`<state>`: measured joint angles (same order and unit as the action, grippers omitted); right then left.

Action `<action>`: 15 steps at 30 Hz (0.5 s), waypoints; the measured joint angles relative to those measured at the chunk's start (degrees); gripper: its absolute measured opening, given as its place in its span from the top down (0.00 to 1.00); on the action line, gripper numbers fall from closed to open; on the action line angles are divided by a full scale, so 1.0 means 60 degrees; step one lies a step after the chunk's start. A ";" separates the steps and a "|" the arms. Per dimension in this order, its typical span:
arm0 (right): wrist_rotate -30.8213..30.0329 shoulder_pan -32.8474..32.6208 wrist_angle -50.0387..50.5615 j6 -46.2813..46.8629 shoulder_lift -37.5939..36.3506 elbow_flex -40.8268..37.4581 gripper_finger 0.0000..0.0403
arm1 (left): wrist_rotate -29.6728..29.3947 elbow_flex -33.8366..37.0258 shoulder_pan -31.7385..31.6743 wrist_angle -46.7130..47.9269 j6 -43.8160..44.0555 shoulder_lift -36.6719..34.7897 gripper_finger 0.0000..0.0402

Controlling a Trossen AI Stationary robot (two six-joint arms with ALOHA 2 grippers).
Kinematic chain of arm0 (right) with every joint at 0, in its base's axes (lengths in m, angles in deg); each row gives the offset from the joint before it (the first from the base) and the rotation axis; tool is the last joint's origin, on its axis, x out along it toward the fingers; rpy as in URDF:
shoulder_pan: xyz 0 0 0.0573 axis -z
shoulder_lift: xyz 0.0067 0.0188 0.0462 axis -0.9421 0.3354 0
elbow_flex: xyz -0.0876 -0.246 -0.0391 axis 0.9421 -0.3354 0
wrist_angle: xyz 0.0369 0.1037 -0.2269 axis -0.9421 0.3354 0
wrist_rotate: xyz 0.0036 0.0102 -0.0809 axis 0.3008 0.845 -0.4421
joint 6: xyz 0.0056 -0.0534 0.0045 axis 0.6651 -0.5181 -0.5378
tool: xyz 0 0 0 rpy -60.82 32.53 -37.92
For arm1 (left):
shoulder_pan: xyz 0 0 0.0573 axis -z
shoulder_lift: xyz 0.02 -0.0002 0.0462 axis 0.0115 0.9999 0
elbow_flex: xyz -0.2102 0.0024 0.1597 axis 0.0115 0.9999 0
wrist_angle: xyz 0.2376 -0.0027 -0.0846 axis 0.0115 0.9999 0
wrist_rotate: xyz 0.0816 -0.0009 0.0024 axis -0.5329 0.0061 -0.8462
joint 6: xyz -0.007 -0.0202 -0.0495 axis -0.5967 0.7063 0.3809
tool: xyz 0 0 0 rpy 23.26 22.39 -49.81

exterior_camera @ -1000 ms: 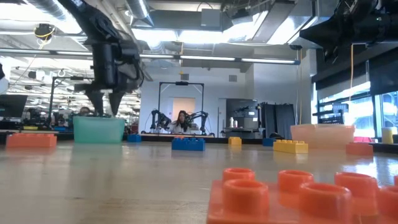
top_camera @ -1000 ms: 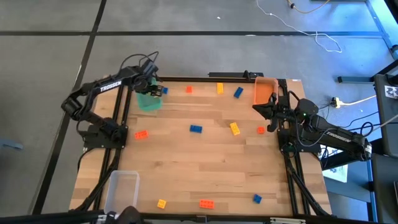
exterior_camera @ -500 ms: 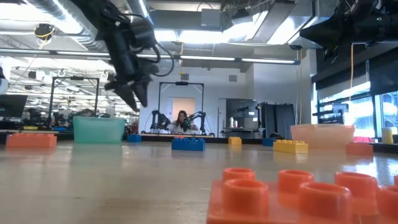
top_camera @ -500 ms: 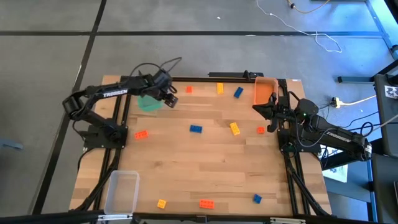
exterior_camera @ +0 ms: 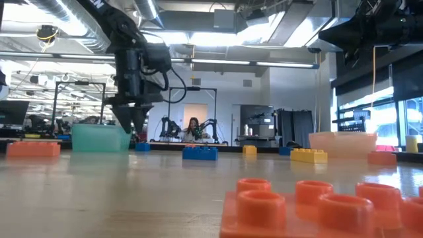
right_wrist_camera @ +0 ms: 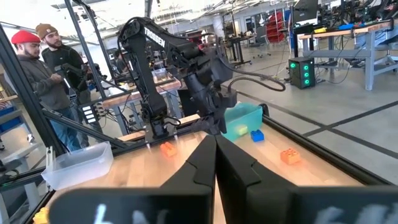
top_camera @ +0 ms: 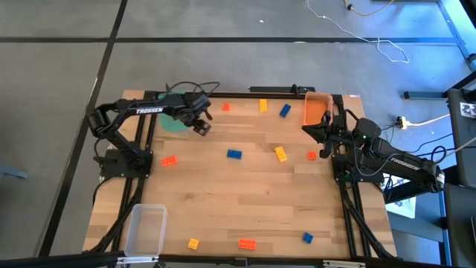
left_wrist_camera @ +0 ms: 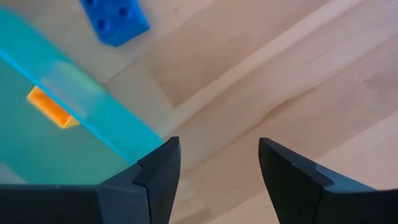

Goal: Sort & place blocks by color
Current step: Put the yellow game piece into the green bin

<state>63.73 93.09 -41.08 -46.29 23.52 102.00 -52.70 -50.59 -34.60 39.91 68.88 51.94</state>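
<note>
Wooden table holds roughly eleven blocks and three bins.

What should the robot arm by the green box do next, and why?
Probably the left gripper should move down to the blue block lying on the table just outside the green bin. Its fingers are open and empty, it hangs above bare wood beside the bin, and that block is the nearest one. The right gripper waits shut by the orange bin.
</note>
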 joint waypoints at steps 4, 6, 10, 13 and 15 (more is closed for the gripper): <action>-0.0004 -0.0001 0.0000 -0.0002 0.0001 0.0000 0.97 | -0.0276 0.0000 -0.0027 0.0610 -0.0216 0.0000 0.49; -0.0078 0.0001 0.0011 0.0009 0.0002 0.0008 0.97 | -0.0193 0.0000 -0.0016 0.0527 -0.0228 -0.0011 0.49; -0.0586 0.0002 0.0425 0.0020 0.0041 0.0452 0.97 | 0.0328 0.0003 0.0042 0.0340 -0.0080 -0.0497 0.49; -0.1003 0.0002 0.1359 -0.0020 0.0292 0.1228 0.99 | 0.0397 0.0007 0.0150 0.0367 0.0235 -0.1063 0.49; -0.1232 0.0000 0.2276 -0.0040 0.0649 0.1867 0.99 | 0.0394 0.0004 0.0249 0.0286 0.0322 -0.1574 0.49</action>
<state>56.34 93.09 -27.42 -46.53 27.41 113.21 -50.33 -50.57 -33.11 41.62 70.82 42.49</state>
